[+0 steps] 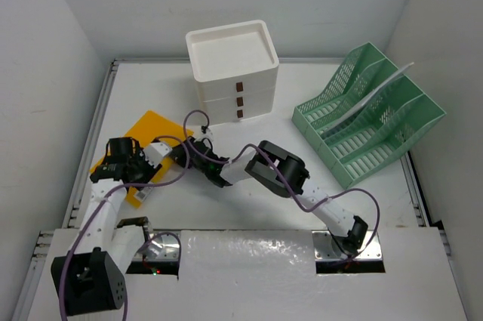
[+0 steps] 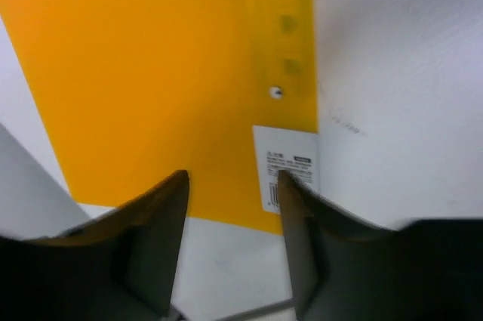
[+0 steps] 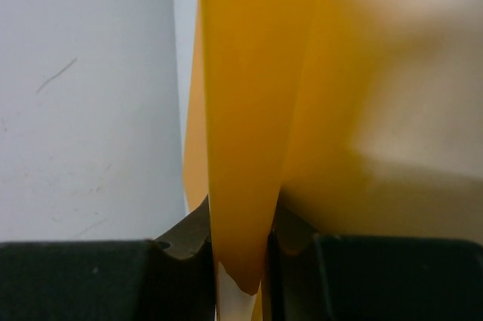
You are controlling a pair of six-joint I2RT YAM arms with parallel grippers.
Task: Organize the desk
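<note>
A yellow plastic folder (image 1: 148, 129) lies on the left side of the white desk (image 1: 302, 185). My right gripper (image 1: 178, 152) reaches across from the right and is shut on the folder's right edge; in the right wrist view the jaws (image 3: 240, 219) pinch a raised yellow flap (image 3: 249, 94). My left gripper (image 1: 143, 172) is open and empty, hovering over the folder's near edge. In the left wrist view its fingers (image 2: 230, 177) straddle the folder (image 2: 151, 72) beside a white barcode label (image 2: 287, 162).
A white three-drawer unit (image 1: 234, 72) stands at the back centre. A green mesh file rack (image 1: 370, 113) holding a white sheet stands at the right. Purple cables loop around both arms. A silver rail (image 1: 94, 132) runs along the desk's left edge.
</note>
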